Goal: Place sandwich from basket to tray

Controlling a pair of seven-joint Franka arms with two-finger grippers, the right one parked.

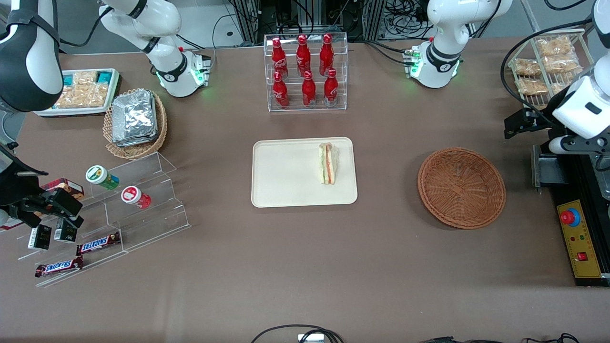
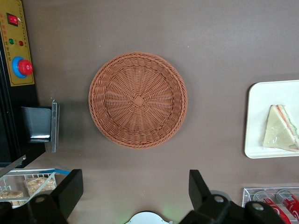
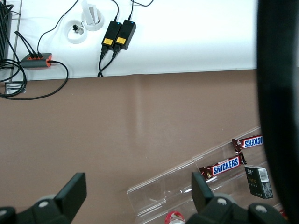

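Brown cloth covers the whole table (image 1: 305, 267). Left arm's gripper (image 2: 135, 189) hangs high up at the working arm's end, jaws spread wide apart, nothing between them. Right under the jaws sits the reddish wicker basket (image 2: 138, 100), nothing in it. Well off from the jaws, the sandwich (image 1: 328, 163) lies on the cream tray (image 1: 286, 174), by the edge closest to the basket.
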